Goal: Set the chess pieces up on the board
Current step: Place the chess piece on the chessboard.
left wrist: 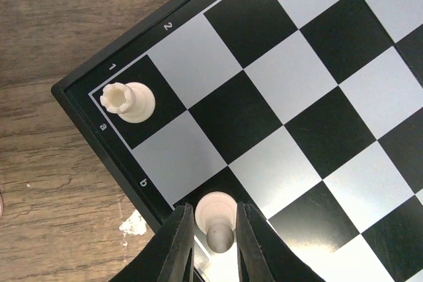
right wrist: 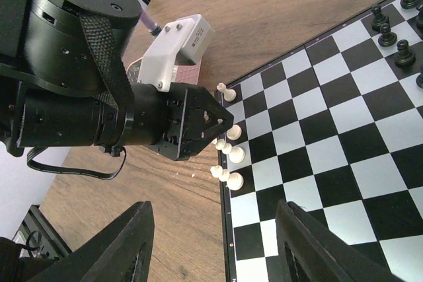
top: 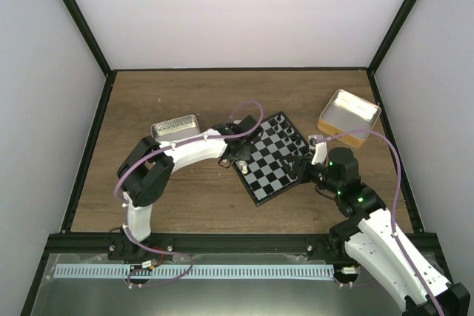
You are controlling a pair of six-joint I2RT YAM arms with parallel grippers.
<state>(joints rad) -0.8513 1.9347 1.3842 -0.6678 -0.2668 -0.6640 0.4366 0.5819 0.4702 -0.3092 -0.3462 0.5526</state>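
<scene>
Chess pieces [left wrist: 127,102] look partly placed; board [top: 275,172] holds several. Left pincer [left wrist: 215,236] surrounds, without clamping, a white piece [left wrist: 215,212]; right pincer [right wrist: 218,249] gapes empty.

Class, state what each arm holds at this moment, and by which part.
The left gripper holds nothing; a cream-white chess piece stands between its fingers. The right gripper is open and holds nothing.
</scene>
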